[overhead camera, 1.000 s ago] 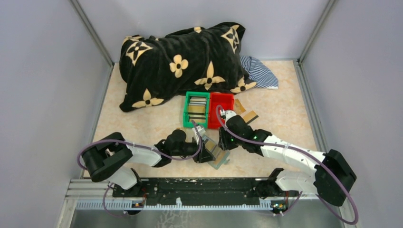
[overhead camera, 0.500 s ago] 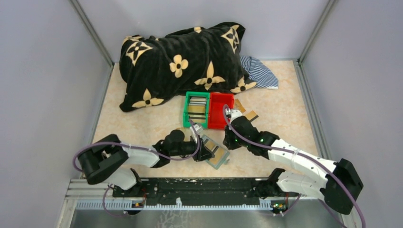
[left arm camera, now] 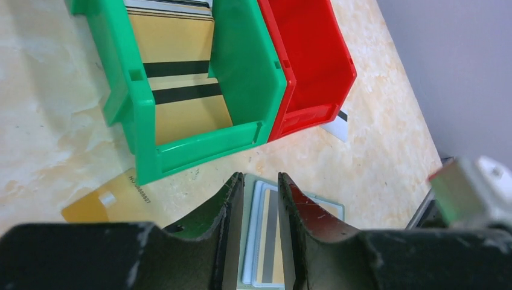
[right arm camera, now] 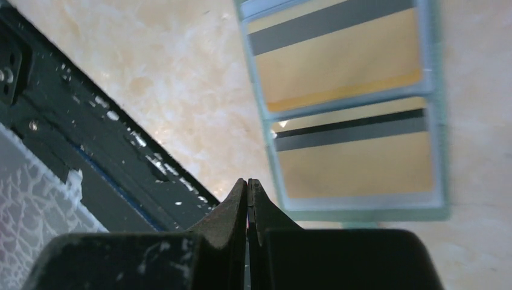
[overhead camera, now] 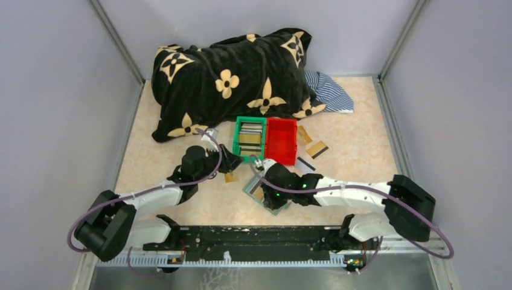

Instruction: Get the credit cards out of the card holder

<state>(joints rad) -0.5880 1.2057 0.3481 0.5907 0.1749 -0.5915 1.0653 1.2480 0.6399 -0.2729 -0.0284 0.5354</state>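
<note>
The card holder (overhead camera: 252,188) lies open and flat on the table, in front of the bins. Two gold credit cards (right arm camera: 341,60) with black stripes sit in its see-through pockets. My right gripper (right arm camera: 248,182) is shut on nothing, its tips just off the holder's (right arm camera: 362,212) near edge. In the top view that arm lies across the holder. My left gripper (left arm camera: 261,179) hovers open and empty in front of the green bin (left arm camera: 181,142). Through its gap I see the holder's cards (left arm camera: 268,241). A loose gold card (overhead camera: 231,177) lies beside the left gripper (overhead camera: 232,162).
The green bin (overhead camera: 249,140) holds several gold cards, and the red bin (overhead camera: 281,140) stands against its right side. More loose cards (overhead camera: 317,149) lie to the right of the red bin. A black flowered blanket (overhead camera: 232,81) fills the back, and the black rail (overhead camera: 253,237) runs along the near edge.
The left gripper let go of the holder and moved back-left toward the green bin. The holder dropped flat. The right gripper shut and swung left over the holder. A gold card now lies before the green bin.
</note>
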